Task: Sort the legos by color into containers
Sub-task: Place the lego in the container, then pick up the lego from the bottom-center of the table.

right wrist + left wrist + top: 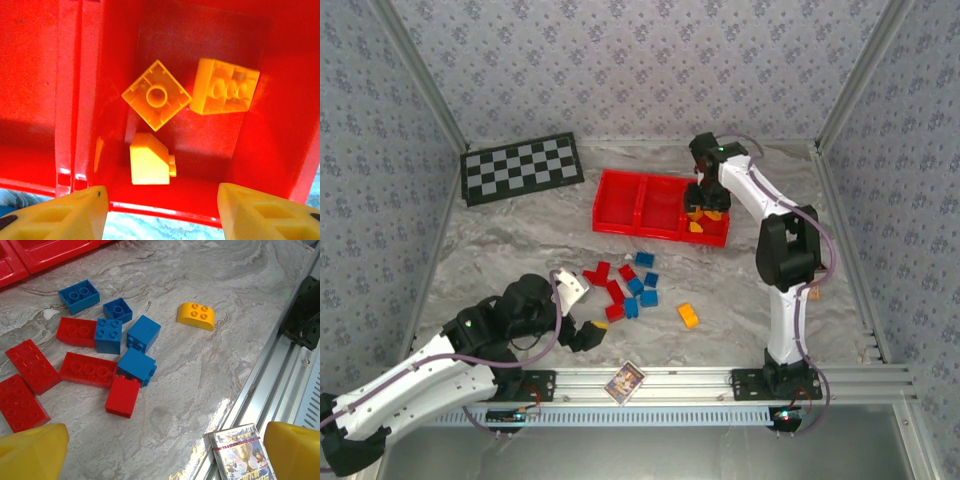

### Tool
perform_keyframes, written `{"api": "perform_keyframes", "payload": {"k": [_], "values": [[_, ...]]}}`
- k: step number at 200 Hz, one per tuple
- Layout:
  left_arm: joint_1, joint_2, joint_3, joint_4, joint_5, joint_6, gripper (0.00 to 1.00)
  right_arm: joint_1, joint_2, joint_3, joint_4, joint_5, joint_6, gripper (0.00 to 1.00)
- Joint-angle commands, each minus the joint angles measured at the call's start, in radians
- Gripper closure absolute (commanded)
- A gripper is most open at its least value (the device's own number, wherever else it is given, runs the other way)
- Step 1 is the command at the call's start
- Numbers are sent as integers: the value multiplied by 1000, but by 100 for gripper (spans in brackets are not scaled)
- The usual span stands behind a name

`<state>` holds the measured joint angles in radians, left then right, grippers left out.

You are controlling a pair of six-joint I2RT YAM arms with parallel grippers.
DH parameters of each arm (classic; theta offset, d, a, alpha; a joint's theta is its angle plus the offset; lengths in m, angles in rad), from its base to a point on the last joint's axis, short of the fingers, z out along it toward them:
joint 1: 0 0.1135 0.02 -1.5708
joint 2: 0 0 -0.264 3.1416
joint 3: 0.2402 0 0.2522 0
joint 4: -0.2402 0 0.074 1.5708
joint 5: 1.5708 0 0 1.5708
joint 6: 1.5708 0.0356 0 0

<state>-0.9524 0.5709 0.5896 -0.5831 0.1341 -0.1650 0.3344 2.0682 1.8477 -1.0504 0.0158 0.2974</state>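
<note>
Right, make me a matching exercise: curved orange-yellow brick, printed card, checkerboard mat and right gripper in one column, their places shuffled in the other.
Things
1. curved orange-yellow brick
2. printed card
3. checkerboard mat
4. right gripper

Places
A. far left part of the table
B. above the rightmost compartment of the red tray
C. at the table's near edge
D. alone, to the right of the loose red and blue bricks

Pairs: 1-D, 2-C, 3-A, 4-B
</note>
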Motion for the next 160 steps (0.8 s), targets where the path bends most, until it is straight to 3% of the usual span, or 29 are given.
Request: {"api": "perform_keyframes", "payload": {"k": [1,43,89,104,160], "values": [[-10,4,3,-5,1,10,0,12,-110,-69,-8,23,-4,36],[-10,14,3,-6,-4,8,0,102,-339,-349,73,-29,17,27],[-9,16,4,-6,-6,9,0,298,-526,-589,21,-24,111,21],[-9,15,4,-6,-8,8,0,358,-577,-681,13,-30,159,14],[-10,21,4,-5,-5,7,0,545,-675,-875,34,-14,225,15]]}}
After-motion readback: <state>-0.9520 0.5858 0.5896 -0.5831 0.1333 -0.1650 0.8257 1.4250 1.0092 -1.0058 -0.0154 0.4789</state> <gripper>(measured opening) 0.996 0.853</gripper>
